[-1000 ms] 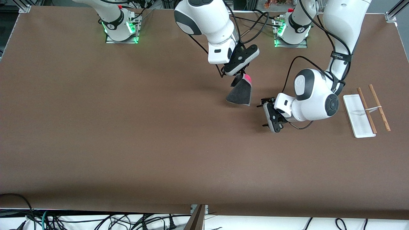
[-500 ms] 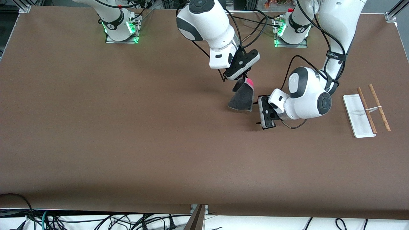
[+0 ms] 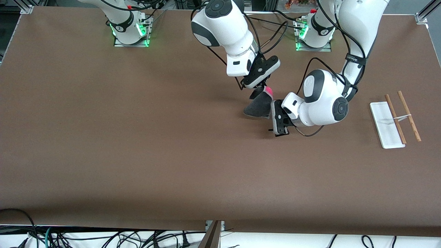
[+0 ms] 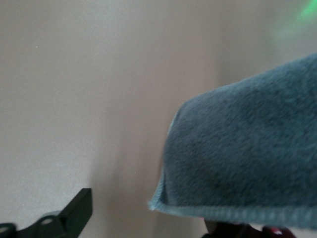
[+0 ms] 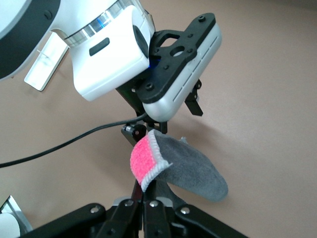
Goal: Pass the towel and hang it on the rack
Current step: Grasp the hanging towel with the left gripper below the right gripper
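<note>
The dark grey towel (image 3: 257, 106) hangs over the table, pinched at its pink-tagged corner (image 5: 143, 162) by my right gripper (image 3: 259, 89), which is shut on it (image 5: 146, 191). My left gripper (image 3: 271, 116) points mostly down, tilted, at the towel's hanging edge, open, with one finger (image 4: 74, 213) clear of the cloth. The towel's trimmed lower corner (image 4: 163, 203) sits between the jaws, and the other finger is mostly hidden under the cloth. The rack (image 3: 401, 115), two brown rods over a white base (image 3: 384, 127), stands at the left arm's end of the table.
The brown table (image 3: 137, 137) stretches wide toward the right arm's end and toward the front camera. Black cables (image 3: 311, 67) loop around the left arm's wrist. The left arm's hand (image 5: 181, 74) fills the upper part of the right wrist view.
My left gripper has swung away from the rack and closed in on the hanging towel until its fingers straddle the cloth's edge. The right gripper has barely moved.
</note>
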Robot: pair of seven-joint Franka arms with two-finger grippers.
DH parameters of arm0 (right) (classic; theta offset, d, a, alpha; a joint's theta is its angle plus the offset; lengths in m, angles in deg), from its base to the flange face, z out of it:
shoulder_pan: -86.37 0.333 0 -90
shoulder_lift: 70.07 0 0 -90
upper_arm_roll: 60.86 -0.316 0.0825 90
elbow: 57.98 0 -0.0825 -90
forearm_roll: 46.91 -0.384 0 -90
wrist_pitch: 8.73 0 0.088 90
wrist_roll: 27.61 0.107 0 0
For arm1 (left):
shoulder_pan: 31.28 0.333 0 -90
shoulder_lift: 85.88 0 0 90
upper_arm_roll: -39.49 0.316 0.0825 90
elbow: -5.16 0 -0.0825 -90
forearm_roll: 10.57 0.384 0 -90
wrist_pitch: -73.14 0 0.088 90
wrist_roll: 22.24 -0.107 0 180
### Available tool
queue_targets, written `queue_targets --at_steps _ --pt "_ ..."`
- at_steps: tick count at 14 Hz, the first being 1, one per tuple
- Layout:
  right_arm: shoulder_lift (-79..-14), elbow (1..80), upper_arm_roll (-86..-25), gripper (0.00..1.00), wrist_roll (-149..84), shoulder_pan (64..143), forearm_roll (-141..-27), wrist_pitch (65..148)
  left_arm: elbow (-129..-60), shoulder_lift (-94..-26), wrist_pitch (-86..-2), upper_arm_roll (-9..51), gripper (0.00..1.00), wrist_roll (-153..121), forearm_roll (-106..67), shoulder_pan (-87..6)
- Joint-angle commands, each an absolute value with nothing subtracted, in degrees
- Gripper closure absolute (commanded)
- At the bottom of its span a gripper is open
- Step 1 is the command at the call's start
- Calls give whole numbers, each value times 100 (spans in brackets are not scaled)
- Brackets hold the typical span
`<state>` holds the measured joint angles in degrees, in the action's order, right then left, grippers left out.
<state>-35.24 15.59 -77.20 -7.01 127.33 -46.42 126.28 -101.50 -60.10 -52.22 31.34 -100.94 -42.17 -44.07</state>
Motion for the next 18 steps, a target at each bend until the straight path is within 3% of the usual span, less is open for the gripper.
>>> queue_targets --at_steps 1,3,4,15,16,17,18 --pt "-3465 1427 -7703 100 -749 12785 -4576 12662 -10206 -6057 -5298 3150 44 -10222 -4353 -4473" --pt "-3465 1427 -7703 100 -749 12785 -4576 12671 -10206 -6057 -5307 3150 74 -10257 -4309 -4517" --pt "-3465 1427 -7703 100 -749 12785 -4576 12671 -10206 -6057 -5385 3150 98 -10266 -4300 -4517" --pt "-3465 1453 -7703 100 -740 12785 -4576 12671 -10215 -6268 -5412 3158 100 -10240 -3852 -4298" --pt "-3465 1453 -7703 75 -731 12777 -4602 12671 -10215 -6285 -5395 3167 100 -10240 -3852 -4245" --pt "-3465 1462 -7703 1 -740 12750 -4577 12671 -10215 -6312 -5325 3185 100 -10240 -3852 -4192" --pt "-3465 1488 -7694 0 -740 12741 -4568 12662 -10215 -6321 -5229 3202 100 -10240 -3852 -4174"
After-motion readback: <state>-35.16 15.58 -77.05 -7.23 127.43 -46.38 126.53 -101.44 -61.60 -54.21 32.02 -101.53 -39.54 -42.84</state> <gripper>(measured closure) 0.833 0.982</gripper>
